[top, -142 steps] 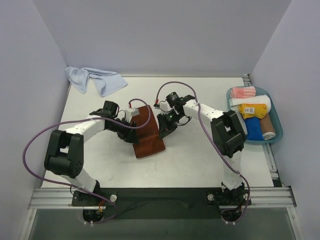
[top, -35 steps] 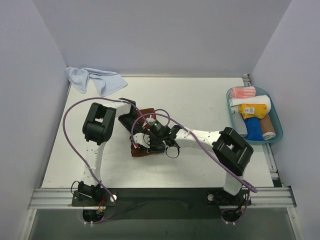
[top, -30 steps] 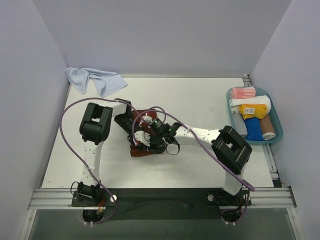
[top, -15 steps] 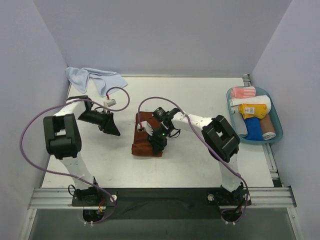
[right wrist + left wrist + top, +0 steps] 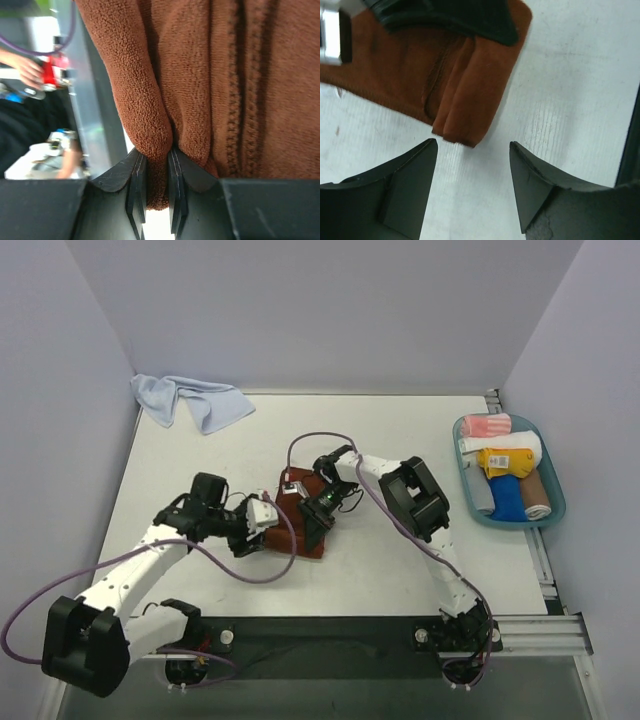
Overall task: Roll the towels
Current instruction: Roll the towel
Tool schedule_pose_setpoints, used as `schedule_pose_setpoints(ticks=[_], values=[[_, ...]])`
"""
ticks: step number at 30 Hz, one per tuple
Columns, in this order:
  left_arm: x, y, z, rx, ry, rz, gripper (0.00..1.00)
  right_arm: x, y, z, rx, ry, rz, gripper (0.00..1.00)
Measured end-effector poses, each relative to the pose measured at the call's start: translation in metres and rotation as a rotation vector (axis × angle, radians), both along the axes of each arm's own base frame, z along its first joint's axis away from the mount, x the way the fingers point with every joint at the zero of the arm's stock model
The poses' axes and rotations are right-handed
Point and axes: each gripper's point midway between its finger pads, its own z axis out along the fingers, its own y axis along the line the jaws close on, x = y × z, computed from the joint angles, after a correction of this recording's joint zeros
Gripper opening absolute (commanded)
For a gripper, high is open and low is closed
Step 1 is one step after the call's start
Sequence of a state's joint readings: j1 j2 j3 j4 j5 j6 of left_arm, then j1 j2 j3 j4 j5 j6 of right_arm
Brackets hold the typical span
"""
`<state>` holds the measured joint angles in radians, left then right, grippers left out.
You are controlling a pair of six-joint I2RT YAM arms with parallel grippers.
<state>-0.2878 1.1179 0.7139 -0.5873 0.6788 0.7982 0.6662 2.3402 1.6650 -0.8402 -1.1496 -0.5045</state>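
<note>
The rust-brown towel (image 5: pixel 316 543) lies folded in thick layers at mid-table. My right gripper (image 5: pixel 312 518) rests on it, and in the right wrist view it (image 5: pixel 156 165) is shut on a fold of the brown terry (image 5: pixel 150 100). My left gripper (image 5: pixel 262 538) sits low at the towel's left near corner. In the left wrist view it (image 5: pixel 472 150) stands open over bare table, the folded corner (image 5: pixel 457 132) just ahead of its fingertips and apart from them. The pale light-blue towel (image 5: pixel 190 400) lies crumpled at the far left corner.
A teal tray (image 5: pixel 457 445) at the right edge holds several rolled cloths, among them a pink-and-white striped one (image 5: pixel 487 425) and a yellow one (image 5: pixel 505 458). Walls close in the left, back and right sides. Purple cables loop over both arms.
My left arm has moved a short way to the brown towel's near corner, its jaws opening wider. The right gripper has kept its hold on the towel.
</note>
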Motion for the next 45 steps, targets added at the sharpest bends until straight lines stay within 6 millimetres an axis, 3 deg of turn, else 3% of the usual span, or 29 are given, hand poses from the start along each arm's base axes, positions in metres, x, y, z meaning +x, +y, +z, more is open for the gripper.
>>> schedule_pose_setpoints(ticks=[5,10,14,20,21,24,28,32,36,41,45], values=[[-0.022,-0.040,-0.011,0.077,-0.179,-0.221,0.70,0.000,-0.003,0.001,-0.009,0.108,-0.036,0.00],[-0.012,-0.058,-0.019,0.123,-0.272,-0.292,0.69,-0.001,-0.003,0.001,-0.026,0.149,-0.042,0.00],[-0.010,-0.068,-0.027,0.145,-0.313,-0.345,0.62,0.000,-0.002,0.001,-0.041,0.187,-0.053,0.00],[-0.026,-0.068,-0.061,0.198,-0.311,-0.434,0.46,0.004,-0.004,0.002,-0.057,0.225,-0.076,0.00],[-0.026,-0.069,-0.064,0.201,-0.313,-0.437,0.40,0.004,-0.004,0.002,-0.060,0.224,-0.076,0.01],[-0.019,-0.075,-0.066,0.210,-0.316,-0.418,0.25,0.006,-0.005,0.001,-0.082,0.215,-0.071,0.13],[-0.014,-0.080,-0.065,0.220,-0.264,-0.378,0.14,0.012,-0.009,0.001,-0.128,0.176,-0.060,0.27],[-0.014,-0.085,-0.063,0.237,-0.167,-0.359,0.12,0.020,-0.014,0.006,-0.160,0.132,-0.061,0.39],[-0.014,-0.091,-0.061,0.236,-0.034,-0.358,0.10,0.039,-0.031,0.016,-0.181,0.008,-0.077,0.52],[-0.009,-0.089,-0.059,0.204,0.205,-0.313,0.08,0.090,-0.080,0.042,-0.195,-0.233,-0.186,0.53],[-0.003,-0.088,-0.058,0.168,0.394,-0.282,0.08,0.109,-0.118,0.078,-0.188,-0.373,-0.293,0.51]])
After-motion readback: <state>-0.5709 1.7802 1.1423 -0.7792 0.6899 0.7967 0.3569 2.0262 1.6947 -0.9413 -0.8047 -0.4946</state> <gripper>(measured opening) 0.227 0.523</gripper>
